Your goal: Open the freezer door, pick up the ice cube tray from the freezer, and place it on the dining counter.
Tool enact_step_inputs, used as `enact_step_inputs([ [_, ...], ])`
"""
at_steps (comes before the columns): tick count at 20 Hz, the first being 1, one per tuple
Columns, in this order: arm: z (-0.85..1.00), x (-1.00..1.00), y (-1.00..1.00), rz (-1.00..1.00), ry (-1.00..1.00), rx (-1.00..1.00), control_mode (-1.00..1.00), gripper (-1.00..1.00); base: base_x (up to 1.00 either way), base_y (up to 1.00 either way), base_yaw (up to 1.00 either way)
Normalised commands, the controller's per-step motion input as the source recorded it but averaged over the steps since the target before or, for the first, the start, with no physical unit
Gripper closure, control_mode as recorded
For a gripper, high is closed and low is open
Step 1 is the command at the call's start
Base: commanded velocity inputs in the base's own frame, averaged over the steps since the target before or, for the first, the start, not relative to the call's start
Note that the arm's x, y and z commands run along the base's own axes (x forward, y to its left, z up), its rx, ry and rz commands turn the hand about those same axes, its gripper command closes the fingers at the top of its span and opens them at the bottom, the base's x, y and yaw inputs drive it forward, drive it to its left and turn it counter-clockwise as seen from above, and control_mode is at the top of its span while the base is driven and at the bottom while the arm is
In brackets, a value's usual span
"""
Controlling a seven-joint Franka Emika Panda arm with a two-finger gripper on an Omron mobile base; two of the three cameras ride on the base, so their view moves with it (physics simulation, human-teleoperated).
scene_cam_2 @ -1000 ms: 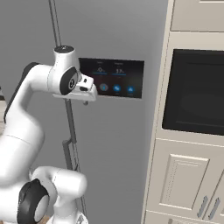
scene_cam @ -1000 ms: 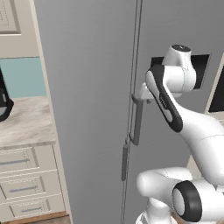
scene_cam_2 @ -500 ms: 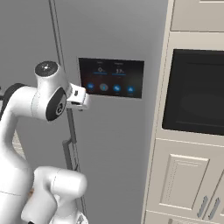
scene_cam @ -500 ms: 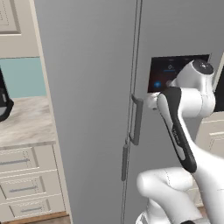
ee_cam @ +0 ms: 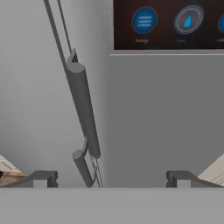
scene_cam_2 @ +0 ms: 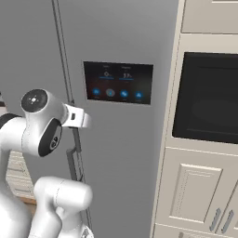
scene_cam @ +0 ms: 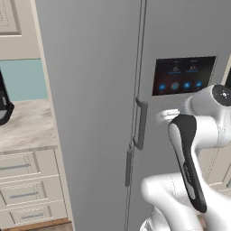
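Observation:
The freezer door [scene_cam: 90, 113] is the plain grey panel on the left and lies flush with the touchscreen door [scene_cam: 180, 76] beside it. Vertical grey bar handles [scene_cam: 140, 124] stand along the seam between the two doors; the hand view shows them as a long bar handle [ee_cam: 83, 109] above a shorter one [ee_cam: 83, 168]. My gripper [scene_cam: 163, 116] [scene_cam_2: 87, 120] [ee_cam: 111, 178] hangs a short way in front of the touchscreen door, to the right of the handles. It is open, with nothing between its fingers [ee_cam: 43, 177]. The freezer's inside and the ice cube tray are hidden behind the door. The dining counter is out of view.
A marble worktop [scene_cam: 27, 128] backed by a teal wall sits left of the fridge over cream drawers [scene_cam: 22, 194], with a dark object [scene_cam: 3, 108] on it. A black built-in oven [scene_cam_2: 209, 107] and cream cabinet doors [scene_cam_2: 195, 200] stand to the right.
My hand has drawn back from the door handle, down and to the right, and its jaws have spread a little wider. The doors and the base have not moved.

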Motion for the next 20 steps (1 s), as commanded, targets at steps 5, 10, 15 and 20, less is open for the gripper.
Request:
enact_step_inputs([
  [5,0.00,-0.35,0.00,-0.01,-0.07,0.00,-1.00,-1.00,0.00,0.00,0.00],
  [10,0.01,-0.35,0.00,-0.02,-0.04,0.00,-1.00,-1.00,0.00,0.00,0.00],
  [15,0.04,-0.25,0.00,-0.04,0.00,0.00,-1.00,-1.00,0.00,0.00,0.00],
  [20,0.00,-0.26,0.00,-0.01,-0.01,0.00,-1.00,-1.00,0.00,0.00,0.00],
])
